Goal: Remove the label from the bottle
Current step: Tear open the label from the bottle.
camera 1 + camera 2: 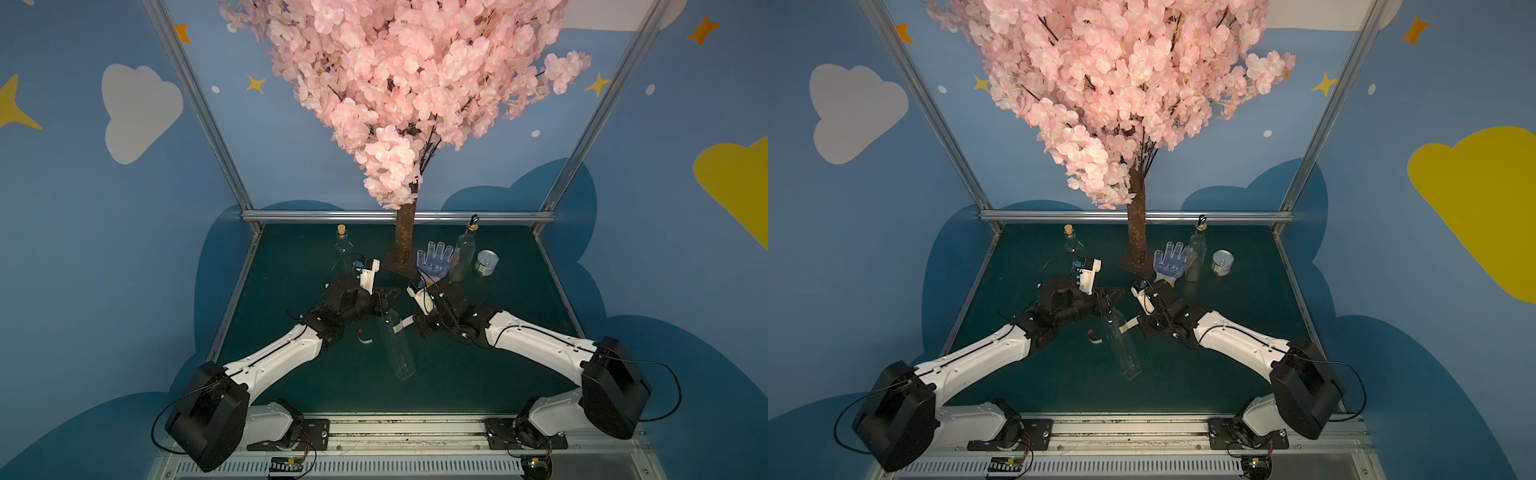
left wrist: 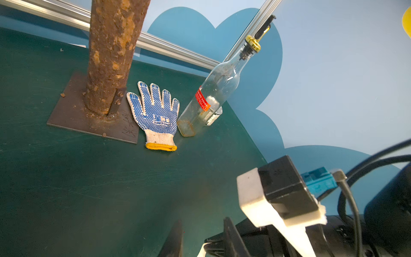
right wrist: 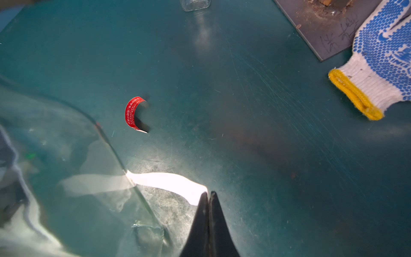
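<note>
The bottle (image 1: 397,349) is held at a tilt above the middle of the table (image 1: 490,345), neck toward 12 o'clock and base toward 6. The left gripper (image 1: 384,305) sits over the neck with its jaws closed on the glass there. From 3 o'clock of the bottle's shoulder the right gripper (image 3: 208,194) has its jaws pressed together, pinching the free end of a white label (image 3: 169,181). The strip's other end is still stuck to the bottle's side. A curled red scrap (image 3: 130,113) rests on the table just at 9 o'clock of the bottle, apart from it. A dotted glove (image 1: 434,259) lies toward 1 o'clock, beside the trunk (image 1: 405,239) at 12.
</note>
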Controlling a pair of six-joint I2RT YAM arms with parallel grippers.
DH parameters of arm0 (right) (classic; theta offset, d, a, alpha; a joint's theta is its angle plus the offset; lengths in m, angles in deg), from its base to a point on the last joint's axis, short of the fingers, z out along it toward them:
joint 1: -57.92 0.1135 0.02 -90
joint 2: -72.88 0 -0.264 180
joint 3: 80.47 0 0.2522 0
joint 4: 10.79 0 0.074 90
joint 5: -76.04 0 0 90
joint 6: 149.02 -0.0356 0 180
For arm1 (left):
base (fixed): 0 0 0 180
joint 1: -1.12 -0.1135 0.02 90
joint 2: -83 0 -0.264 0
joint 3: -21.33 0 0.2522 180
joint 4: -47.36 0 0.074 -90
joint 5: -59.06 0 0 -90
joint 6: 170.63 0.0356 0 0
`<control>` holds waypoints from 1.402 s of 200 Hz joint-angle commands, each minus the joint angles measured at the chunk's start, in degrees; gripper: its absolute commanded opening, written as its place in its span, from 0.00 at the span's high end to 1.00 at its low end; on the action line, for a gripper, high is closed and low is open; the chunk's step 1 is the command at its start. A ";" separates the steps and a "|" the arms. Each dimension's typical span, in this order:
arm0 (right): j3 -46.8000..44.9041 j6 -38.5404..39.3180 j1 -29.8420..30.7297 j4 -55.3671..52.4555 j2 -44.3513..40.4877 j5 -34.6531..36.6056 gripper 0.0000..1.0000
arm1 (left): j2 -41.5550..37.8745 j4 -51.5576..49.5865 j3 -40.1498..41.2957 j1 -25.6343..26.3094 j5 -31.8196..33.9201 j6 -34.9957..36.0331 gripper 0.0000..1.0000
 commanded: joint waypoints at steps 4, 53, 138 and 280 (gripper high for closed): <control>1.46 -0.03 -0.48 -0.83 0.58 1.61 1.00 | -0.88 -0.58 1.33 0.39 -2.63 2.81 0.98; 1.35 -0.21 -0.61 -1.12 0.58 2.27 1.00 | -1.11 0.04 1.50 0.48 -3.69 3.55 0.98; 1.41 -0.77 -0.94 -1.14 0.85 3.78 1.00 | -1.07 1.13 1.58 0.85 -5.74 4.37 0.98; 5.11 -0.16 -1.65 -0.89 4.40 4.90 1.00 | -3.65 -1.53 -2.23 1.86 -1.15 6.99 0.98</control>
